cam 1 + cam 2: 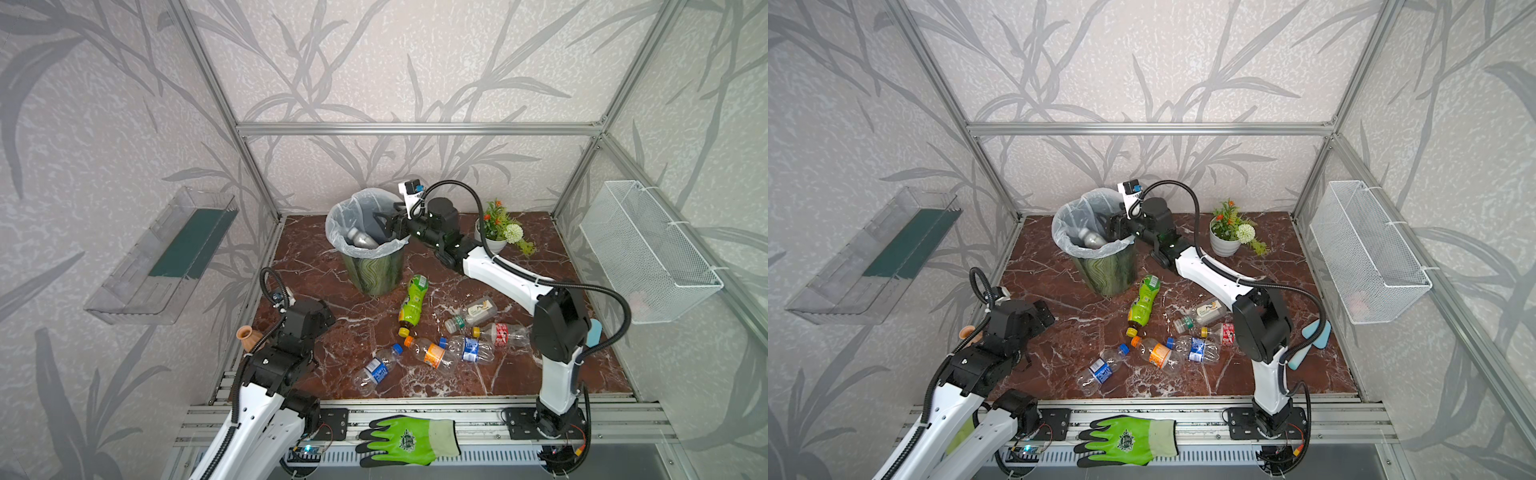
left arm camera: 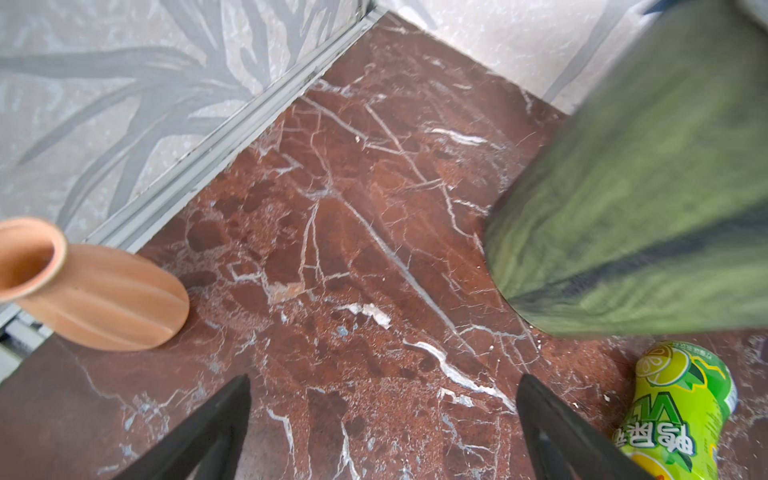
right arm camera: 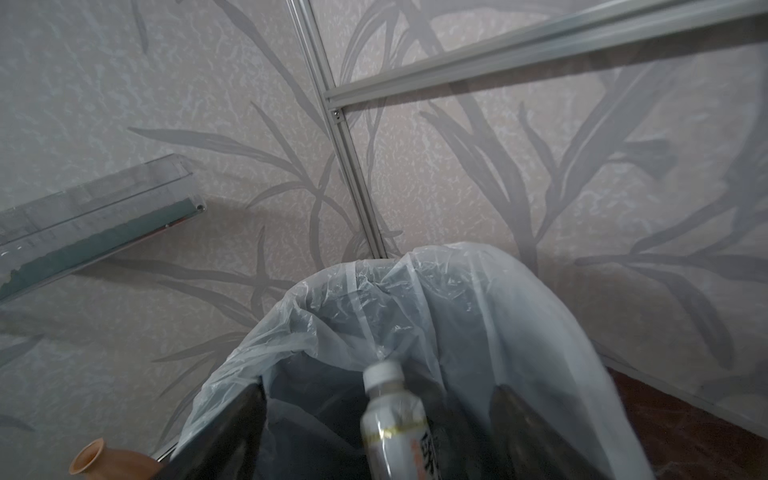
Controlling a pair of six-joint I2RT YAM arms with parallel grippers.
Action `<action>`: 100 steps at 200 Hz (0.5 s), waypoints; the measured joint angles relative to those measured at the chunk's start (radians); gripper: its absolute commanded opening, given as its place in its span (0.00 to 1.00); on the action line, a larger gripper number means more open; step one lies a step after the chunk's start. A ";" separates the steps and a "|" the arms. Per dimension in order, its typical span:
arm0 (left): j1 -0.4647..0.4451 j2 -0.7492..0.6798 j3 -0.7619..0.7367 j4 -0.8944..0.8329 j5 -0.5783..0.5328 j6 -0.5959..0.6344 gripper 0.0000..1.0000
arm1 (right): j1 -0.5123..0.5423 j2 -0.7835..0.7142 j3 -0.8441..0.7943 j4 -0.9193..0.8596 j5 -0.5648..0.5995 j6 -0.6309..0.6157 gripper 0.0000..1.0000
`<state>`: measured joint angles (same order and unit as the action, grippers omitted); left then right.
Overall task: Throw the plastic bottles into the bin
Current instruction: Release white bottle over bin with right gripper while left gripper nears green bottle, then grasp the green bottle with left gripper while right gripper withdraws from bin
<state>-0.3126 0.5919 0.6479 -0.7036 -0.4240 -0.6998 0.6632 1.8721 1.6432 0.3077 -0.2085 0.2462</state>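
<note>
In the left wrist view the bin [image 2: 644,187] is smeared with blur and runs off the frame, so its rim goes unseen. The green bottle [image 2: 681,411] and the clay vase [image 2: 95,291] are each cut by an edge. Only the finger ends of the left gripper [image 2: 384,382] show.

In the right wrist view the white bottle [image 3: 392,424] is blurred, its label unreadable and its lower part cut off. The fingers [image 3: 232,432] of the right gripper [image 3: 378,388] are dark, blurred and cropped.

In a top view the vase [image 1: 248,336] hides mostly behind the left arm [image 1: 266,374]. The right arm [image 1: 1262,328] covers half of the red-labelled bottle [image 1: 1224,332]. A pale thing [image 1: 640,301] in the wire basket [image 1: 648,249] is too faint to tell.
</note>
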 measured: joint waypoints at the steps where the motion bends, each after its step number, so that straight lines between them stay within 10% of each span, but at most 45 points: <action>1: 0.000 -0.001 0.001 0.000 0.001 0.002 0.98 | 0.000 -0.006 -0.003 0.000 0.000 -0.002 0.91; 100: -0.187 -0.003 0.097 0.034 0.004 0.071 0.91 | -0.160 -0.839 -0.628 0.032 0.237 -0.078 0.94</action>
<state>-0.4999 0.5892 0.7448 -0.6701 -0.4198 -0.6292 0.5034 1.0332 1.0149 0.3393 0.0284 0.1684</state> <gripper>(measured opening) 0.911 0.944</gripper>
